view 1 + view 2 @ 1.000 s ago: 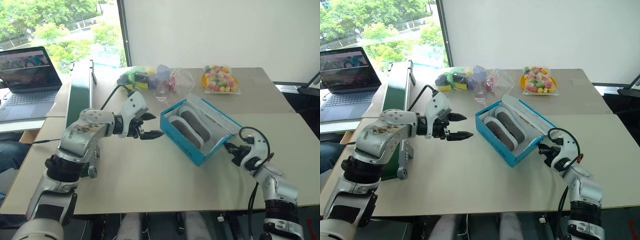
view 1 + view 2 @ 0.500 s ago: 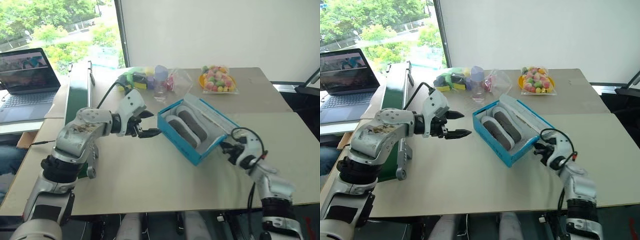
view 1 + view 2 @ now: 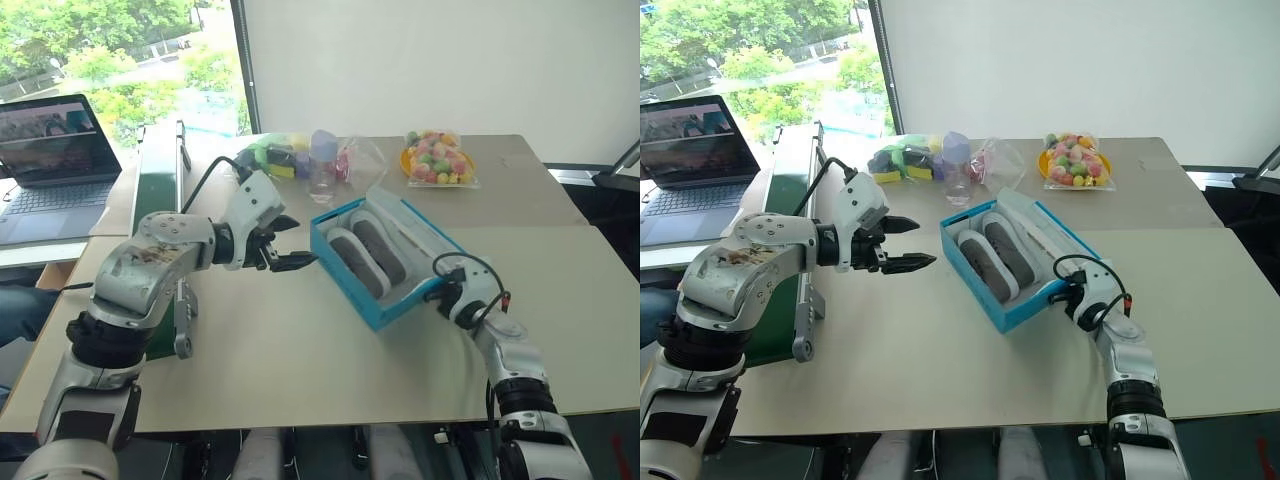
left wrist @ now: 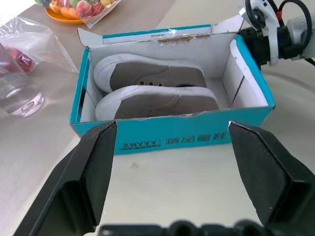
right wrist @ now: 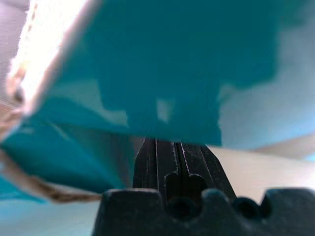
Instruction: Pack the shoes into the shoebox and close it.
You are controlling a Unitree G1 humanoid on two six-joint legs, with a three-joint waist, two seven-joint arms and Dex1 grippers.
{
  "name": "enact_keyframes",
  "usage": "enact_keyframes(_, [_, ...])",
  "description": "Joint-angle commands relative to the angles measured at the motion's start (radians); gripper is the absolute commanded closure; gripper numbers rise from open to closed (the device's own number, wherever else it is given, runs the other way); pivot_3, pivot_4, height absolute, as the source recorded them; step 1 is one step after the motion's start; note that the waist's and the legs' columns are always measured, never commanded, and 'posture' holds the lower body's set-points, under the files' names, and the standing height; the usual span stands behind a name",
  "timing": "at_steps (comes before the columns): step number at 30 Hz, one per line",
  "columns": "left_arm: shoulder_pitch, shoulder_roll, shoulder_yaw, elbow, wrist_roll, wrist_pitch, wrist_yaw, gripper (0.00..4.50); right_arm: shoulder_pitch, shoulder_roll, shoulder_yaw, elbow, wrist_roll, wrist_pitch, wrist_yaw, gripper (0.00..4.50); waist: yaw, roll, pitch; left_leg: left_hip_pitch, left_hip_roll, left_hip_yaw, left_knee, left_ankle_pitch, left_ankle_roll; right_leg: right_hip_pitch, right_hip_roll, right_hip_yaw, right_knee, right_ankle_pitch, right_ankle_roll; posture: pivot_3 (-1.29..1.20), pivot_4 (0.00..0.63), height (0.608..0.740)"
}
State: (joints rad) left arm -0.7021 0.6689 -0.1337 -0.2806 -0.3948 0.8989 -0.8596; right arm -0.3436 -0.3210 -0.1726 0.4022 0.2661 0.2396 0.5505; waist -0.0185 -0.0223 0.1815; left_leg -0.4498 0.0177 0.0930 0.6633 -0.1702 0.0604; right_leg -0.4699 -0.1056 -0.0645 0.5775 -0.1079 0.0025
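At table centre, shoes [image 4: 157,91] sat in light, flimsy shoebox [image 3: 372,262]; L gripper [image 3: 288,248] spread at 9 o'clock, R gripper [image 3: 436,290] pressed together at 4 o'clock; prob. best grabbed by lid edge.

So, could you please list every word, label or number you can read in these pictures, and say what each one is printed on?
"XHYYY": white letters on the blue front wall of the shoebox, left end of the print.
White characters to the right of it on the same wall: too blurred to read.
Small dark print on the white strip of the lid flap: too small to read.
Laptop screen: nothing readable.
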Motion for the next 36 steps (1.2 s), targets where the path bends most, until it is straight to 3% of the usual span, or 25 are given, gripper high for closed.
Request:
enact_keyframes(1, [-0.013,0.006,0.021,-0.026,-0.007,-0.005,0.011,0.64,0.042,0.042,0.042,-0.159,0.099,0.152,0.059,4.48,-0.001,0.0,0.0,0.0,0.0,0.0,0.0,0.0,0.0,0.0,0.0,0.0,0.0,0.0,0.0,0.0,0.15,0.738])
enact_keyframes(11, [-0.041,-0.015,-0.008,0.012,0.007,-0.041,0.006,0.64,0.14,0.085,0.042,-0.307,0.123,0.287,-0.036,4.48,0.004,0.0,0.0,0.003,0.001,0.0,0.0,-0.001,-0.001,0.003,-0.001,-0.001,0.0,0.0,0.0,0.0,0.15,0.738])
enact_keyframes(22, [-0.073,-0.036,-0.032,0.058,0.014,-0.075,-0.013,0.64,0.065,0.172,-0.148,-0.062,0.148,0.051,-0.222,4.48,0.008,-0.001,0.0,0.002,0.001,0.0,-0.001,-0.001,-0.001,0.006,-0.001,-0.002,-0.007,0.0,0.0,0.0,0.15,0.738])
enact_keyframes(29, [-0.07,-0.027,-0.033,0.06,0.017,-0.08,-0.028,0.64,0.026,0.189,-0.204,-0.107,0.239,-0.019,-0.188,4.48,0.009,0.0,-0.001,-0.004,0.004,0.0,-0.004,-0.001,-0.001,0.006,0.0,-0.004,-0.016,0.001,0.002,0.0,0.15,0.738])
enact_keyframes(36, [-0.063,-0.032,-0.034,0.061,0.024,-0.086,-0.033,0.64,-0.011,0.19,-0.169,-0.288,0.28,0.005,-0.166,4.48,0.0,0.0,0.0,-0.006,0.001,0.001,-0.004,0.0,-0.001,-0.003,0.0,-0.001,-0.005,0.0,0.0,0.0,0.15,0.738])
